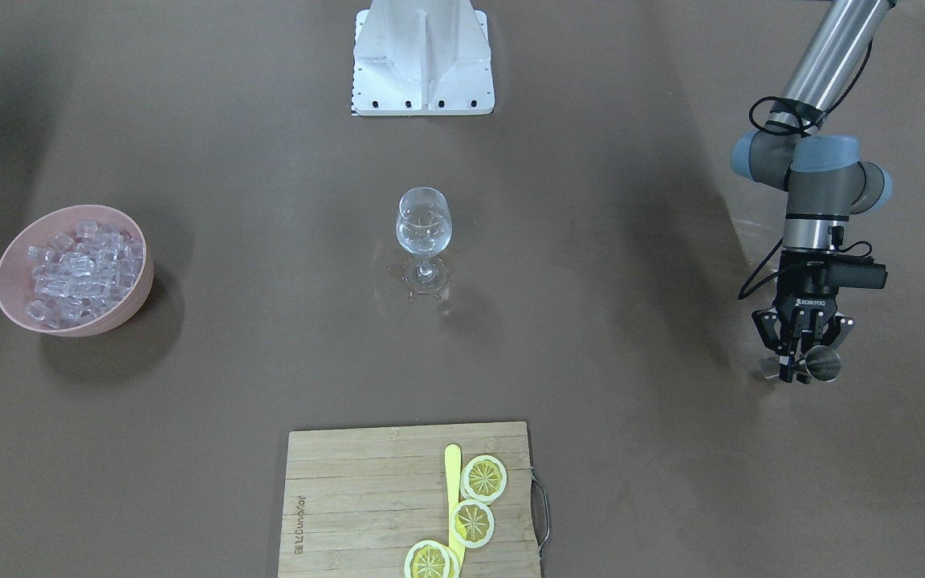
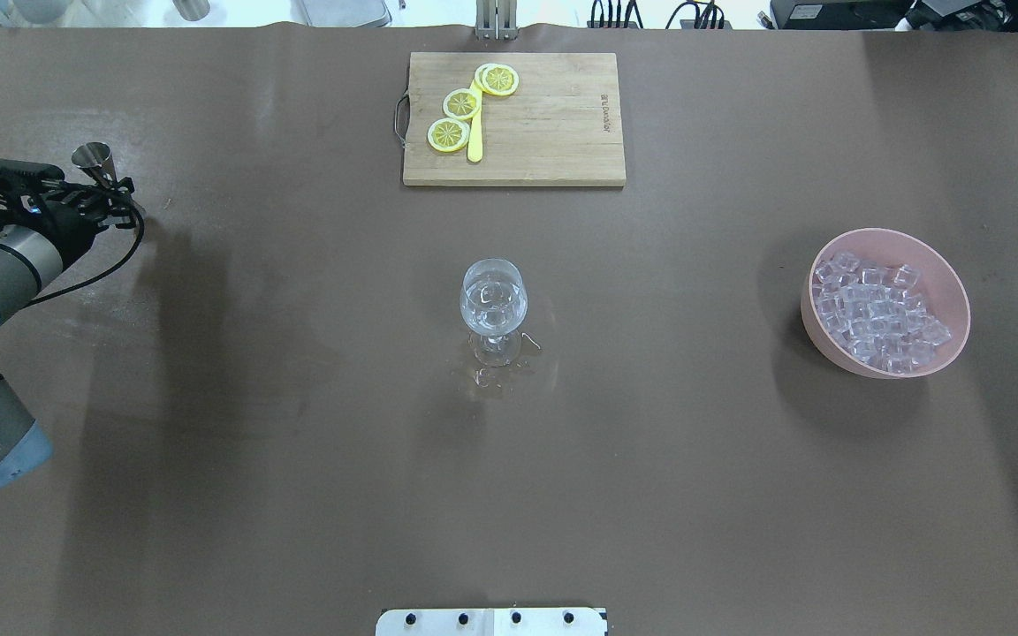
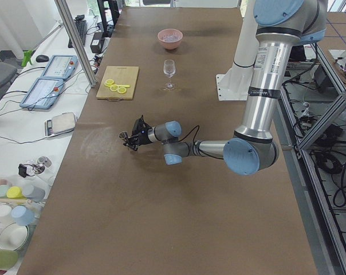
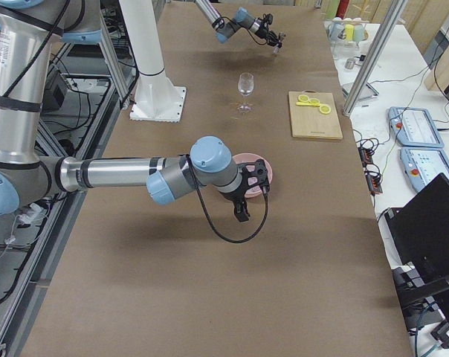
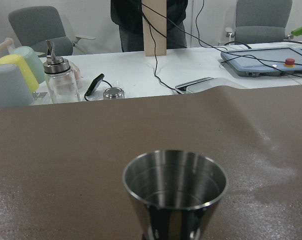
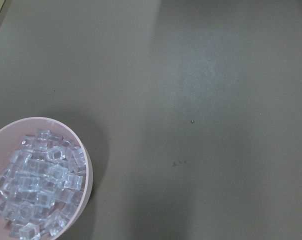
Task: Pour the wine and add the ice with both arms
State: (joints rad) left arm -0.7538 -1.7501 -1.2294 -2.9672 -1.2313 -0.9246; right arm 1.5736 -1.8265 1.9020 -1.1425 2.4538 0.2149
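Since the left claw (image 1: 796, 366) is clamped on the jigger (image 1: 823, 364) and wine (image 1: 424, 234) sits in the glass (image 1: 426, 273) mid table (image 1: 591, 361), the right claw (image 4: 243, 210), which is open, should descend squarely over the ice (image 1: 81, 269) in the bowl (image 1: 127, 309).

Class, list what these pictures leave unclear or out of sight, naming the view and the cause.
- Right claw: seen only in the right side view, out of frame in the others.
- Wine level in the glass: clear liquid, too faint everywhere.
- Jigger base: cut off by the left wrist view's lower edge.
- Bowl: cut by the right wrist view's corner.
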